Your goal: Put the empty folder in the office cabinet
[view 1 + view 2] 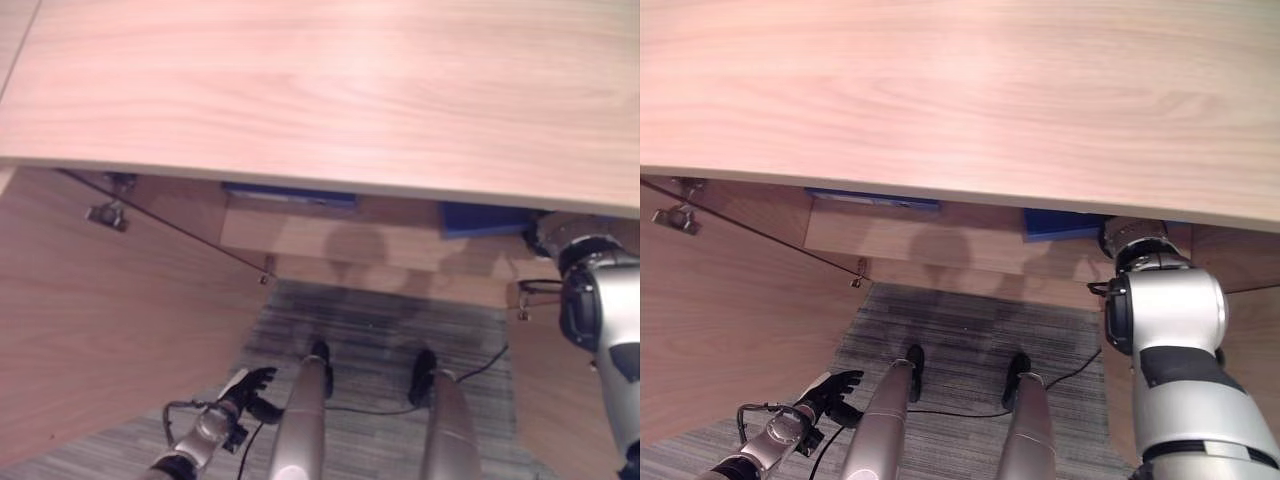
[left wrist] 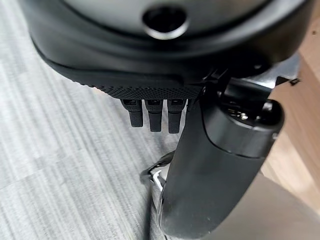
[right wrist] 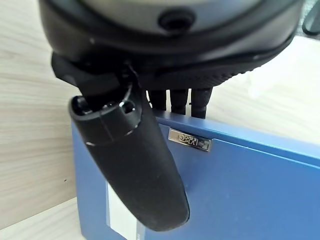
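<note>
Inside the open wooden cabinet (image 1: 330,235), under its pale top, our right hand (image 3: 150,165) is open at the rigid blue folder (image 3: 250,185), thumb laid across its face, fingers behind its top edge. We judge it light, stiff, smooth-skinned; hold near that edge. Our left hand (image 1: 245,392) hangs loose-fingered over grey carpet (image 2: 60,165).

Blue folder (image 3: 240,185) with small metal nameplate and white label, inside the cabinet (image 1: 330,240) under the wooden top, lying flat on the shelf; right hand (image 3: 135,165) thumb across its face, fingers over its top edge; second blue folder (image 1: 290,195) sits further left.
</note>
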Controlling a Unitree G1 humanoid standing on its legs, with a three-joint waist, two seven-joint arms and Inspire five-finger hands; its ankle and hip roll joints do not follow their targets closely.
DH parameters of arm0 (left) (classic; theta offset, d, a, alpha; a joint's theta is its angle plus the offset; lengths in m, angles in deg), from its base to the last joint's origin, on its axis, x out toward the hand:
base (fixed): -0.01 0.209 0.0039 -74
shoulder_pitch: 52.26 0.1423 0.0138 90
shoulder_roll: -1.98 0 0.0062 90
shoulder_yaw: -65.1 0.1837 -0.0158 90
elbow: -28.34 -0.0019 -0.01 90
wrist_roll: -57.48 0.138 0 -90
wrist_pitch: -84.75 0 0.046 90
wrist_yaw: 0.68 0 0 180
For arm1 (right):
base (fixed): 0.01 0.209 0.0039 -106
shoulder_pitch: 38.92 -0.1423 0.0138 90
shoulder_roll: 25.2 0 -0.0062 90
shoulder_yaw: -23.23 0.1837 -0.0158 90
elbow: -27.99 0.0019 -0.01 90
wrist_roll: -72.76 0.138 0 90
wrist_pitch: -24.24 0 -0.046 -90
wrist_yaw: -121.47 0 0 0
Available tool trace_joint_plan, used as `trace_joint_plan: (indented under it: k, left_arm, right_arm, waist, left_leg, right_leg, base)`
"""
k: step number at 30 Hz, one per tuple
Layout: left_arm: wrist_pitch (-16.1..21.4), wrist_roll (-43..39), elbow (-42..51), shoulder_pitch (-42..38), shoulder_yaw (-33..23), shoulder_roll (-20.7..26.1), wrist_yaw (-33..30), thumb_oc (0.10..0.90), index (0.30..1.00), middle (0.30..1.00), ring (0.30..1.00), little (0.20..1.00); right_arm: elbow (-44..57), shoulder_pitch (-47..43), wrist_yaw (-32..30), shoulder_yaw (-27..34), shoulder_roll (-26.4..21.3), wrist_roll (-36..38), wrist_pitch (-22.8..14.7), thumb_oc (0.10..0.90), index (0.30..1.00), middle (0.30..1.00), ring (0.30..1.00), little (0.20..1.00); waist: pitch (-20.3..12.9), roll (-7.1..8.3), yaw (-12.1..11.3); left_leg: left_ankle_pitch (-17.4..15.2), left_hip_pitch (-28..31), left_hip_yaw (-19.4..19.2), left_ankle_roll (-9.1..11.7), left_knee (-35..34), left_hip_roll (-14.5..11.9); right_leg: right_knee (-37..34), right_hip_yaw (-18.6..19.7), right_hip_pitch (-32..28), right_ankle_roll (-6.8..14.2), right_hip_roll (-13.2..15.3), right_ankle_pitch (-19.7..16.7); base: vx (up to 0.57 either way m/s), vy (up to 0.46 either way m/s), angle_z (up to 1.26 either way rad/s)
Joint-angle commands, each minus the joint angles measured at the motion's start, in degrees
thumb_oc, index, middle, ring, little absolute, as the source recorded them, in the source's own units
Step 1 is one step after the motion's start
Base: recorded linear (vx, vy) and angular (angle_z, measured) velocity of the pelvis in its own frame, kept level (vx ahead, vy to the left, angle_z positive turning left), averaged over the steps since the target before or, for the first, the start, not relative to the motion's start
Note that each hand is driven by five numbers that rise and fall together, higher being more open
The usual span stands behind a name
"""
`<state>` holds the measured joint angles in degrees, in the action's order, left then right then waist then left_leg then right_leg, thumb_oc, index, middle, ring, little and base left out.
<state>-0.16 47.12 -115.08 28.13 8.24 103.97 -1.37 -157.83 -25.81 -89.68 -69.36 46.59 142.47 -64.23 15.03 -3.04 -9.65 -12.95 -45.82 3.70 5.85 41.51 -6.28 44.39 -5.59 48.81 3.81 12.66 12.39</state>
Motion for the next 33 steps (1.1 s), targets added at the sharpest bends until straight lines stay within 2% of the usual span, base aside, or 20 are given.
trace_joint_plan:
  k: [1, 2, 3, 4, 5, 7, 9, 10, 12, 13, 22, 26, 33]
  left_arm:
    - [1.4, 0.3, 0.0, -1.6, -1.7, 1.7, 0.1, 0.8, 0.9, 0.9, 0.9, 0.9]
    - [1.4, 0.3, -0.1, -1.6, -1.6, 1.7, 0.1, 0.8, 0.9, 0.9, 0.9, 0.9]
    - [1.4, 0.4, -0.1, -1.7, -1.6, 1.7, 0.2, 0.8, 0.9, 0.9, 0.9, 0.9]
    - [1.4, 0.5, -0.1, -1.7, -1.6, 1.7, 0.2, 0.8, 0.9, 0.9, 0.9, 0.9]
    - [1.4, 0.3, 0.1, -1.7, -1.7, 1.7, 0.4, 0.8, 0.9, 0.9, 0.9, 0.9]
    - [1.4, -0.1, 0.4, -1.5, -1.9, 1.8, 0.5, 0.8, 0.9, 0.9, 0.9, 0.9]
    - [1.3, -0.4, 0.5, -1.3, -2.1, 1.6, 0.3, 0.8, 0.9, 0.9, 0.9, 0.9]
    - [1.3, -0.4, 0.4, -1.3, -2.2, 1.5, 0.3, 0.8, 0.9, 0.9, 0.9, 0.9]
    - [1.3, -0.6, 0.3, -1.2, -2.3, 1.3, 0.2, 0.8, 0.9, 0.9, 0.9, 0.9]
    - [1.3, -0.6, 0.4, -1.1, -2.4, 1.3, 0.2, 0.8, 0.9, 0.9, 0.9, 0.9]
    - [1.5, -0.3, -1.1, -1.3, -2.9, 1.0, 0.0, 0.8, 0.9, 0.9, 0.9, 0.9]
    - [1.7, 0.0, -2.9, -2.3, -3.0, 0.8, -0.2, 0.8, 0.9, 0.9, 0.9, 0.9]
    - [2.1, 1.1, -6.3, -4.2, -3.3, 1.0, -0.3, 0.8, 0.9, 0.9, 0.9, 0.9]
  right_arm:
    - [-0.7, 0.7, -0.6, 1.5, -4.3, -1.8, 0.0, 0.8, 0.9, 0.9, 0.9, 0.9]
    - [-0.8, 1.2, -0.4, 1.7, -4.0, -1.8, 0.0, 0.8, 0.9, 0.9, 0.9, 0.9]
    - [-0.9, 1.6, -0.3, 1.7, -3.6, -1.9, 0.2, 0.8, 0.9, 0.9, 0.9, 0.9]
    - [-0.9, 2.0, -0.1, 1.7, -3.2, -2.1, 0.3, 0.8, 0.9, 0.9, 0.9, 0.9]
    - [-0.9, 2.5, -0.1, 1.8, -3.0, -2.2, 0.3, 0.8, 0.9, 0.9, 0.9, 0.9]
    - [-0.9, 3.8, -0.1, 2.2, -2.8, -2.6, 0.3, 0.8, 0.9, 0.9, 0.9, 0.9]
    - [-0.8, 5.4, -0.2, 3.2, -1.8, -2.1, -0.2, 0.8, 0.9, 0.9, 0.9, 0.9]
    - [-0.8, 5.7, -0.3, 3.4, -1.6, -2.1, -0.3, 0.8, 0.9, 0.9, 0.9, 0.9]
    - [-0.2, 6.5, -0.4, 3.9, -1.0, -1.8, -0.8, 0.8, 0.9, 0.9, 0.9, 0.9]
    - [0.0, 7.1, -0.4, 4.2, -0.7, -1.8, -1.0, 0.8, 0.9, 0.9, 0.9, 0.9]
    - [0.6, 7.9, -0.2, 4.7, 1.7, -2.5, -1.7, 0.8, 0.9, 0.9, 0.9, 0.9]
    - [1.5, 4.9, 0.6, 3.4, 1.2, -1.7, -2.1, 0.8, 0.9, 0.9, 0.9, 0.9]
    - [5.4, -5.8, 3.5, -3.3, -3.7, -2.8, -3.1, 0.8, 0.9, 0.9, 0.9, 0.9]
  waist:
    - [2.5, -1.23, -1.4]
    - [3.0, -1.3, -1.6]
    - [2.7, -1.27, -1.7]
    - [3.1, -1.29, -1.9]
    - [2.9, -1.24, -1.8]
    - [3.3, -1.36, -2.0]
    - [3.5, -1.4, -2.1]
    - [3.2, -1.35, -2.0]
    - [3.3, -1.41, -2.0]
    - [3.6, -1.44, -2.2]
    - [3.5, -1.37, -2.3]
    - [3.4, -1.21, -2.3]
    - [2.3, -0.32, -1.9]
  left_leg:
    - [-0.5, 3.8, 4.6, 2.2, -6.7, -1.4]
    - [1.0, 3.4, 4.5, 2.1, -7.0, -1.3]
    - [-0.4, 3.8, 4.7, 2.2, -6.7, -1.4]
    - [1.1, 3.3, 4.6, 2.1, -6.9, -1.3]
    - [-0.3, 3.7, 4.8, 2.2, -6.5, -1.3]
    - [1.3, 3.5, 4.8, 2.1, -6.9, -1.3]
    - [1.6, 3.5, 4.9, 2.2, -7.0, -1.2]
    - [0.1, 4.0, 5.0, 2.3, -6.8, -1.2]
    - [0.7, 4.2, 5.1, 2.3, -7.3, -1.2]
    - [2.1, 4.2, 5.0, 2.2, -7.8, -1.2]
    - [3.2, 5.6, 5.1, 2.6, -9.5, -1.5]
    - [3.6, 5.8, 5.2, 2.9, -10.0, -1.6]
    - [4.8, 6.8, 5.2, 3.5, -12.1, -1.9]
  right_leg:
    - [-0.6, -0.4, -8.1, 3.8, 0.9, 6.4]
    - [-1.0, -0.8, -7.8, 3.5, 1.0, 4.9]
    - [-0.6, -0.5, -8.3, 3.8, 0.9, 6.4]
    - [-1.2, -0.9, -8.1, 3.5, 1.0, 4.9]
    - [-0.9, -0.6, -8.6, 3.7, 0.9, 6.3]
    - [-1.5, -1.0, -8.4, 3.4, 1.0, 4.8]
    - [-1.6, -1.1, -8.6, 3.4, 1.1, 4.5]
    - [-1.3, -0.8, -9.2, 3.7, 0.9, 5.9]
    - [-1.6, -0.9, -9.3, 3.7, 0.9, 5.4]
    - [-2.2, -1.2, -9.2, 3.4, 0.9, 4.1]
    - [-3.6, -1.5, -10.7, 3.2, 0.4, 3.6]
    - [-3.5, -1.4, -10.7, 3.2, 0.3, 3.5]
    - [-5.1, -1.5, -11.6, 3.3, 0.1, 2.6]
  base:
    - [-0.03, -0.02, 0.14]
    - [-0.03, -0.02, 0.09]
    - [-0.12, -0.005, 0.01]
    - [0.06, -0.035, -0.01]
    - [-0.05, -0.017, 0.0]
    - [-0.08, -0.004, 0.02]
    - [-0.04, -0.015, 0.03]
    - [0.06, -0.032, 0.06]
    - [-0.04, -0.008, 0.01]
    - [-0.12, 0.007, -0.03]
    - [-0.01, 0.0, 0.0]
    - [-0.02, -0.021, -0.04]
    - [0.0, -0.003, 0.01]
